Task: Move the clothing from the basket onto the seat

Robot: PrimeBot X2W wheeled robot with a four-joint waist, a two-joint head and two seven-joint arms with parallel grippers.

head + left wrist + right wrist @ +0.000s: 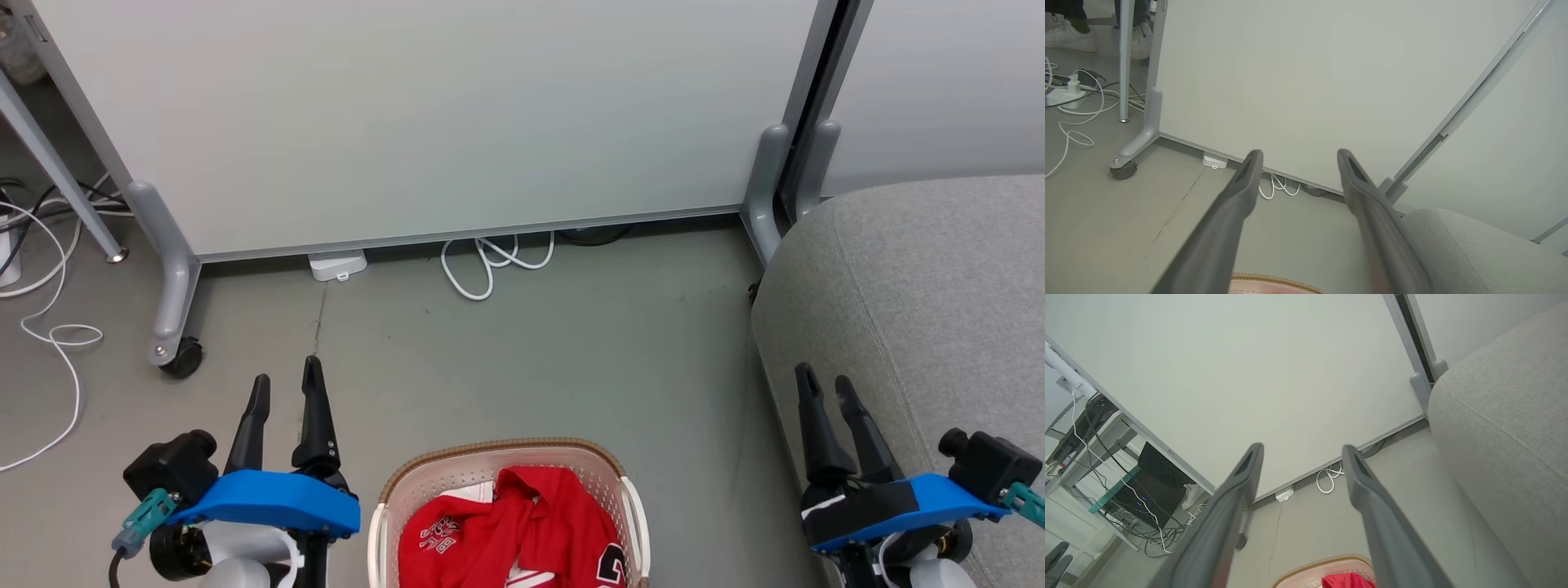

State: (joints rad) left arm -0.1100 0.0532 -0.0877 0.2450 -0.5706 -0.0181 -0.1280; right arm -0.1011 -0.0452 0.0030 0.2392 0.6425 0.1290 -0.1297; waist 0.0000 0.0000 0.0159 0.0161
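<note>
Presently your left tool (286,369) and right tool (824,376) stand wide open, empty; the clothing (522,531) lies between them, nearer the left.

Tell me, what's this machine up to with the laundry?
A two-armed robot is about to move red jerseys from a pink basket onto the grey sofa on its right. Nothing is picked up yet: the jerseys lie in the basket, and its left hand and right hand hover open and empty on either side.

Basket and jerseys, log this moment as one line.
jerseys: in basket | left end effector: open, empty | right end effector: open, empty
</note>
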